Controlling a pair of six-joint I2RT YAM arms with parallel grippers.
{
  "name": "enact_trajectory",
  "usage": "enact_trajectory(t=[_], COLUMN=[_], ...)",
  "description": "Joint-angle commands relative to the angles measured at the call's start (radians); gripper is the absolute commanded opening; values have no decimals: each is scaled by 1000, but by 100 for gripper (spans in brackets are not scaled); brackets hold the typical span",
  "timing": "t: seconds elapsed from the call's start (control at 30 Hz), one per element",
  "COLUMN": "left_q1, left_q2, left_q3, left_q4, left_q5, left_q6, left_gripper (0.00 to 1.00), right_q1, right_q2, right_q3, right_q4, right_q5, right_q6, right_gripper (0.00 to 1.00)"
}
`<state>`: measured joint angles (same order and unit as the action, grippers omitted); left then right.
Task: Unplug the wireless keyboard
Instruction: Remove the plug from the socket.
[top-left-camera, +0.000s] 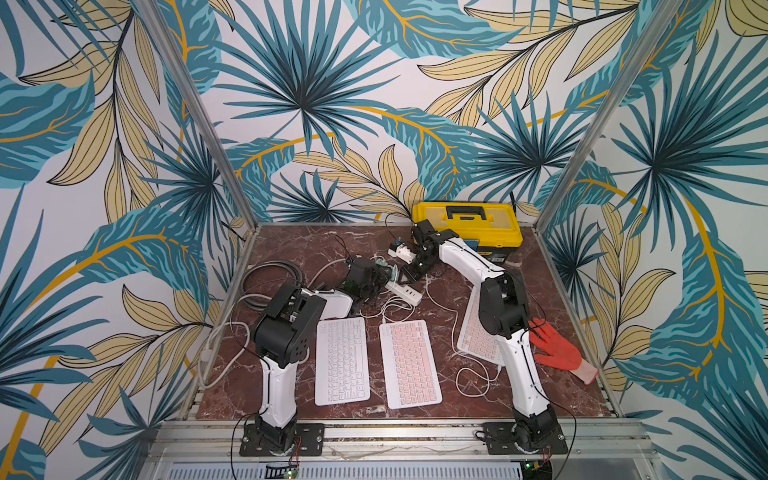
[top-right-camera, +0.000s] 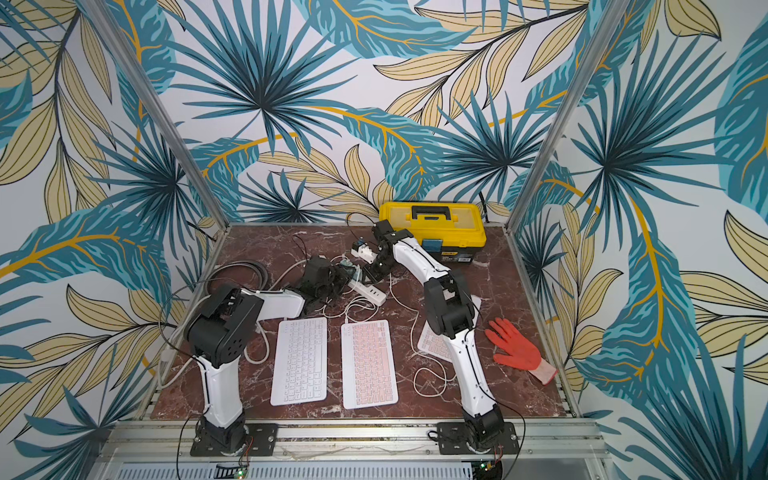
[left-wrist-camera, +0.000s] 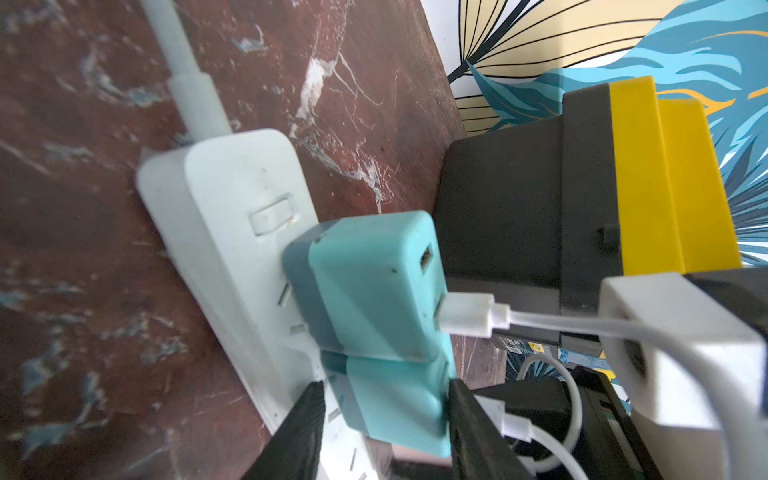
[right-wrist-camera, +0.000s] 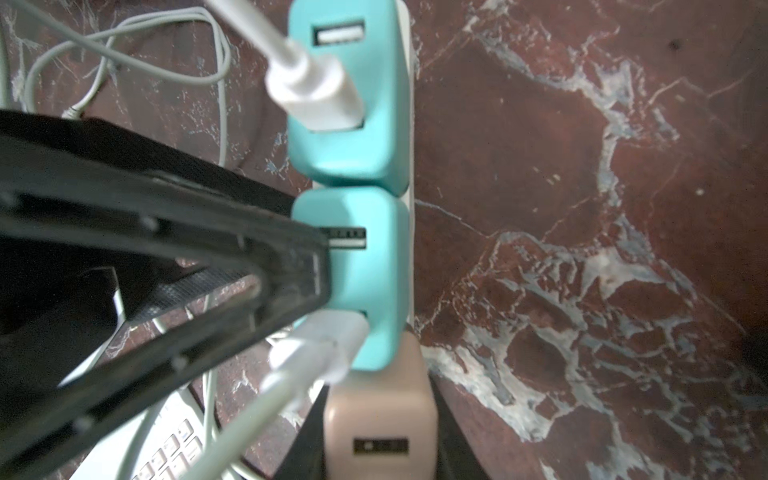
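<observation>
Nearest on the worktop (top-left-camera: 299, 245), three keyboards are laid side by side: a white keyboard (top-left-camera: 341, 360), a pink keyboard (top-left-camera: 409, 363) and a third keyboard (top-left-camera: 467, 336) half hidden under the right arm. White cables are seen running from them toward the power strip (top-left-camera: 405, 291); which cable belongs to which keyboard cannot be told.

Farther in, on the strip, a teal adapter (left-wrist-camera: 399, 415) is clamped between the fingers of the left hand (left-wrist-camera: 384, 399), and a white USB plug (right-wrist-camera: 328, 345) is seated in it. Just beside it, a beige adapter (right-wrist-camera: 378, 411) is flanked by the fingers of the right hand (right-wrist-camera: 376, 432) and is apparently gripped. A second teal adapter (left-wrist-camera: 374, 286), also with a plug inserted, is touched by neither hand.

Nothing is judged unplugged yet: the grasp appears made, and the pull is left to do. A yellow toolbox (top-left-camera: 469, 224) is set at the far edge.
</observation>
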<state>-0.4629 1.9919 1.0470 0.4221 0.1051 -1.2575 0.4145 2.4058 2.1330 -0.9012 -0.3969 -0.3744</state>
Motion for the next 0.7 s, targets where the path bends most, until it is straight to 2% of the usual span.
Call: enact_trajectory(t=[0.0,0.17,0.3,0.4,0.53,0.67], left_q1=[4,8,9,9,10,17], left_q2=[88,90,101,104,104,101], left_q3=[-75,-65,-58,-59,-62,-66], left_q4=[-302,-303,-304,-302,-302,-302], left_q5=[-10,-2,4,2,-8,-1], left_q6=[19,14,9,8,8,10], left_gripper=[49,49,49,49,49,49], right_q1=[27,102,136,131,83,46], right_q2=[-81,-175,-207,-200,-141,-116], right_q3=[-46,-237,-297,-255,-95,-33], right_q4=[112,339,404,331,142,57], right_q5=[108,369,482,444,258,127], right_q6=[-3,-80,-127,-131,-75,-45], right_gripper=[17,16,16,17,17,17])
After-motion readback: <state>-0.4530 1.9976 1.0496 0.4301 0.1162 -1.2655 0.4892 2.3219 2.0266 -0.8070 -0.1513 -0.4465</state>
